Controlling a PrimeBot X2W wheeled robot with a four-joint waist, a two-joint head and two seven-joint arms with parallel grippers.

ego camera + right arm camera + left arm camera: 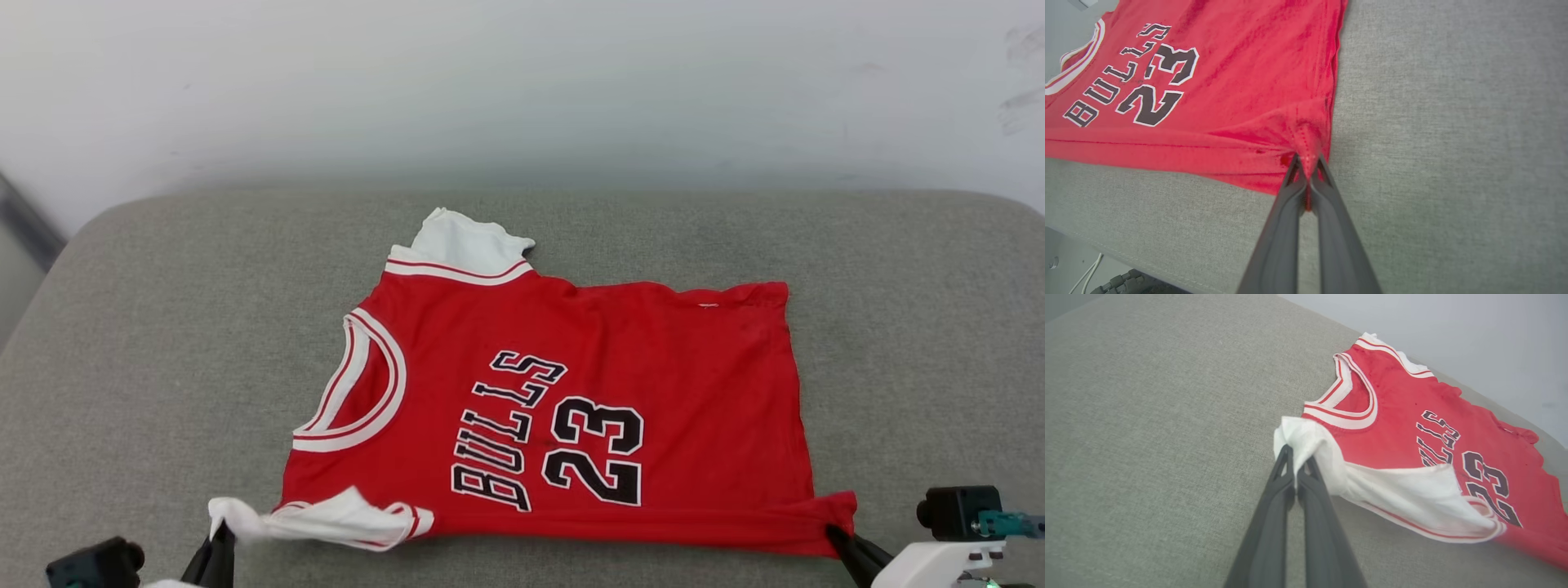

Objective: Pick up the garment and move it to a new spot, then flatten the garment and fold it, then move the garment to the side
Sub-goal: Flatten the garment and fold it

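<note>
The garment (pixel 620 359) is a red jersey with white sleeves and black "BULLS 23" lettering. It lies front up and sideways on the grey cushion, collar to the left, hem to the right. My left gripper (pixel 219 535) is shut on the near white sleeve (pixel 1306 441), lifting it a little off the cushion. My right gripper (pixel 834 535) is shut on the near red hem corner (pixel 1306 139), which bunches at the fingertips. The near edge of the garment is stretched between the two grippers. The far white sleeve (pixel 461 237) lies crumpled at the back.
The grey fabric cushion (pixel 147 343) reaches a pale wall (pixel 522 82) at the back. Its front edge (pixel 1126 261) shows in the right wrist view, with a white cable and a dark tyre below. Bare cushion lies left and right of the garment.
</note>
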